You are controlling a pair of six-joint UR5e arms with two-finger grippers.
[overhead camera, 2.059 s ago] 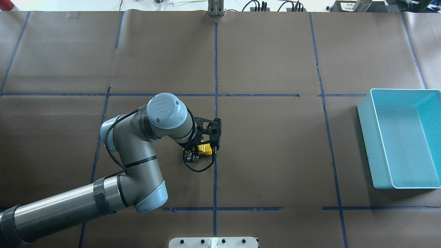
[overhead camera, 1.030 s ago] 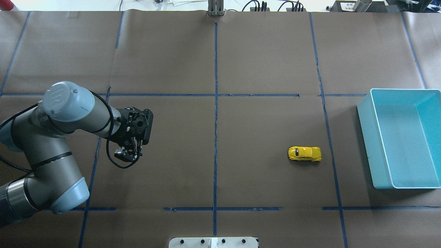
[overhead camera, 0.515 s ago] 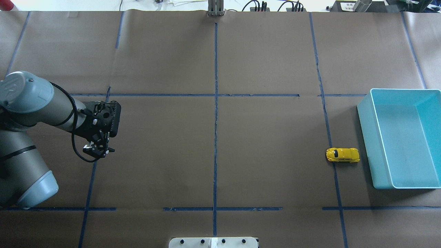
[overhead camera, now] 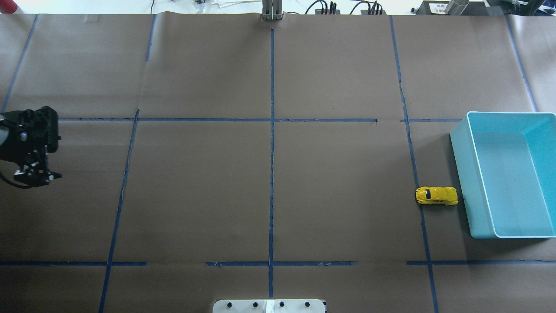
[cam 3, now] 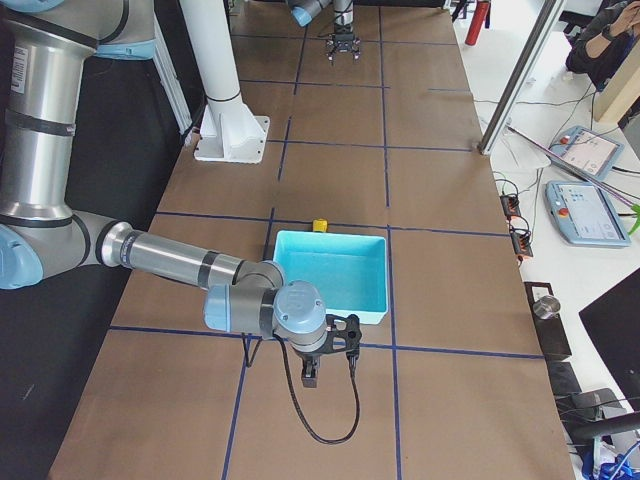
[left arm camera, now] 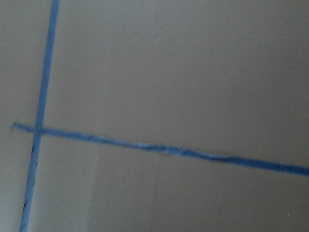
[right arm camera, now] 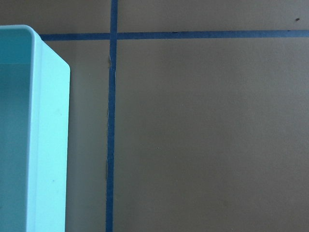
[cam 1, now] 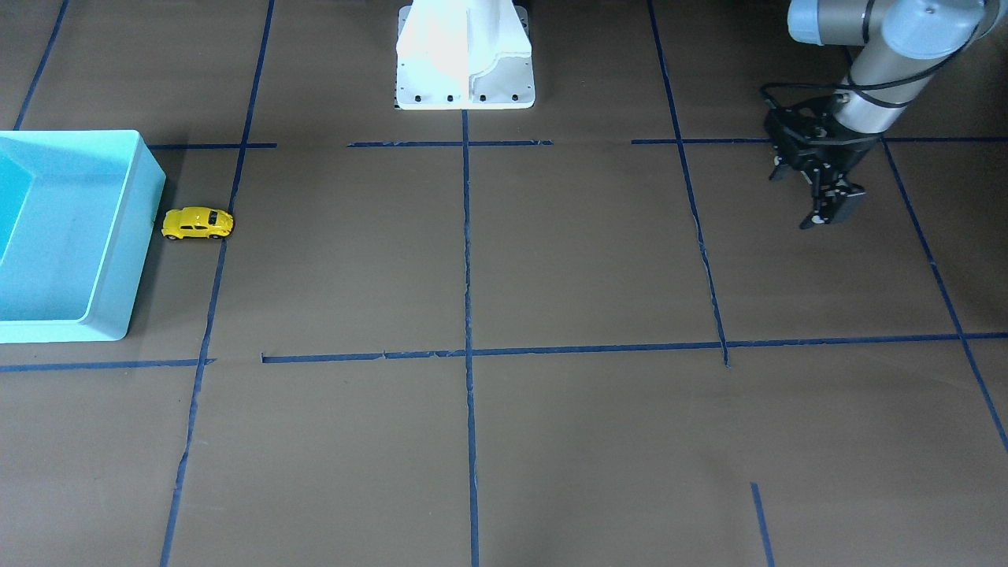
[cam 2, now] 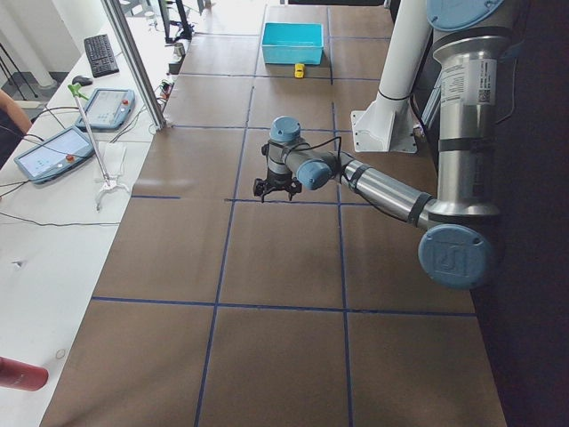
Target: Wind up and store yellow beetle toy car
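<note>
Looking down from overhead, we found the yellow beetle toy car [overhead camera: 436,195] standing on its wheels on the table [overhead camera: 339,182], outside the turquoise bin [overhead camera: 470,174] and just beside its outer wall. It lay lengthwise toward that wall, so close that we could not tell whether the two touched. Its other end sat over a blue tape line [overhead camera: 423,226].

The left gripper [overhead camera: 37,177] hung well apart from the car, at the opposite end of the table near that view's left border, with most of its arm out of frame. It pointed down at the paper and its jaws stood parted with nothing between them; the front-facing view showed the same empty grasp. Its wrist camera gave us only a blurred stretch of brown paper with two tape lines crossing.

The right gripper [cam 3: 310,378] appeared only in the side view from the robot's right. There it pointed down over the table just outside the bin's near wall, and the bin lay between it and the car. From that view we could not tell how far its jaws were spread, but we could tell that they held nothing. Its wrist camera took in one rounded corner of the bin at the left of its picture, with bare paper and crossed tape lines beside it.
</note>
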